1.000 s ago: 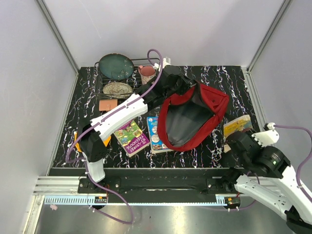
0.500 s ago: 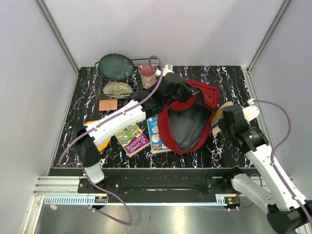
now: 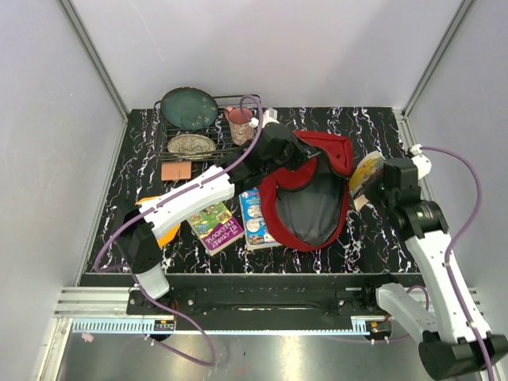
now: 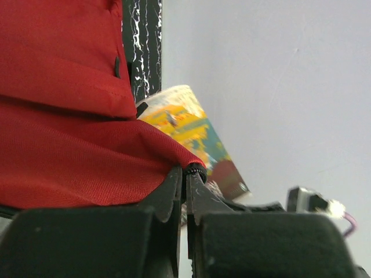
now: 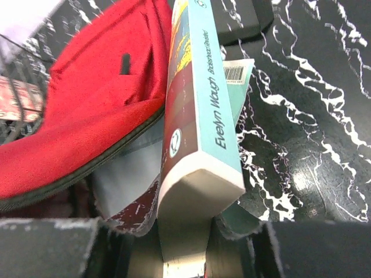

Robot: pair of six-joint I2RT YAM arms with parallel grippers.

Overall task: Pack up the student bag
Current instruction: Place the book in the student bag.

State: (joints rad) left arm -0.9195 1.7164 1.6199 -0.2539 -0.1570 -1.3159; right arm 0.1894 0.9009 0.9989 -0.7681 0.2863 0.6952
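Note:
The student bag (image 3: 305, 198), a big dark-red backpack, lies open in the middle of the table with its grey lining showing. My left gripper (image 3: 305, 156) is shut on the bag's far rim and holds that edge up; the left wrist view shows the jaws (image 4: 188, 174) pinching the black zip edge of the red fabric (image 4: 69, 116). My right gripper (image 3: 375, 178) is shut on a paperback book (image 3: 365, 170) just right of the bag. The right wrist view shows that book's teal spine (image 5: 203, 116) between my fingers (image 5: 185, 231), right beside the bag's opening (image 5: 98, 104).
Two picture books (image 3: 214, 222) (image 3: 252, 216) lie left of the bag. A wire rack (image 3: 163, 141) at the back left holds two plates and a pink mug (image 3: 239, 121). A brown pad (image 3: 175, 171) and an orange item (image 3: 163, 230) lie further left.
My right arm has carried the book a short way back at the bag's right side. The left gripper has kept hold of the rim, and the bag's mouth has drawn narrower.

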